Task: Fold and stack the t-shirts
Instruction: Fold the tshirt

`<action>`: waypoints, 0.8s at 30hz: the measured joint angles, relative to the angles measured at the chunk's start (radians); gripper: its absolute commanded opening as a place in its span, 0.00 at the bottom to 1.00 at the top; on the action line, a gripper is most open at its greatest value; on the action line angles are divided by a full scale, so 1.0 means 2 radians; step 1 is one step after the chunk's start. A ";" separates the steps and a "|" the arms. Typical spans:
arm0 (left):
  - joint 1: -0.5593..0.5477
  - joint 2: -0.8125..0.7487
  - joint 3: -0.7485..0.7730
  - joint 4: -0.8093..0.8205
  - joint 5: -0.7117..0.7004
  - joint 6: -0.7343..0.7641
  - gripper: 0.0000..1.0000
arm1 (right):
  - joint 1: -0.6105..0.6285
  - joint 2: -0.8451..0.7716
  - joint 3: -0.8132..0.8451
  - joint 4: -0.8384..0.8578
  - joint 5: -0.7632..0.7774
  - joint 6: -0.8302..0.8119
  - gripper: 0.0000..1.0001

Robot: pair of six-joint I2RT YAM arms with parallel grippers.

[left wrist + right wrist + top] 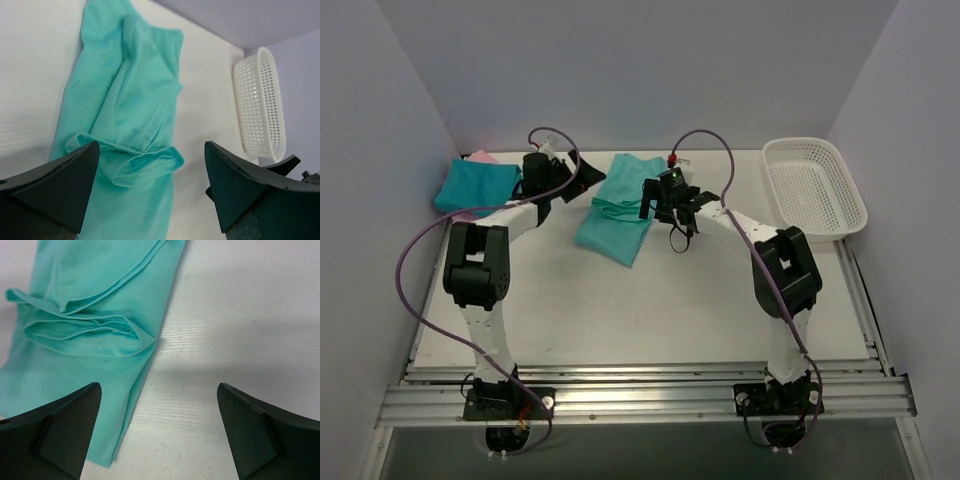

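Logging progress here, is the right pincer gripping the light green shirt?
No, the right pincer is open over bare table, and the light green shirt lies loose beside it.

White arms (488,338), black joints (475,265), purple cables (418,245); left hand (151,150) and right hand (159,387) dark, wedge-fingered

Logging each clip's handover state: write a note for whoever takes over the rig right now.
Left gripper: open, empty, above the light teal-green shirt.
Right gripper: open, empty, over that shirt's edge.
The darker teal-blue shirt lies folded at the far left, with the pink shirt peeking from beneath.
Done: that pair looks stacked.
To do: finish folding the light teal-green shirt, whose sleeve is bunched, then stack it.
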 measured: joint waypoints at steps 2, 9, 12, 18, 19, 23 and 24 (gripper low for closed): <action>0.011 -0.028 0.012 -0.018 0.003 0.005 0.94 | 0.000 -0.032 -0.016 0.002 0.001 0.000 0.96; 0.035 -0.135 0.034 -0.036 0.003 0.016 0.94 | 0.002 -0.080 -0.035 0.031 -0.016 0.007 0.75; 0.033 -0.191 -0.043 0.003 0.005 0.008 0.94 | 0.008 -0.065 -0.021 0.037 -0.035 0.014 0.44; 0.021 -0.225 -0.184 0.025 0.001 -0.009 0.94 | 0.032 0.049 0.103 0.049 -0.074 0.030 0.00; 0.019 -0.226 -0.199 0.023 0.000 -0.010 0.94 | 0.039 0.073 0.130 0.047 -0.077 0.031 0.00; 0.009 -0.237 -0.228 0.018 -0.006 -0.009 0.94 | 0.061 0.140 0.202 0.043 -0.085 0.033 0.00; 0.007 -0.243 -0.229 0.016 -0.007 -0.009 0.94 | 0.065 0.154 0.217 0.039 -0.087 0.036 0.00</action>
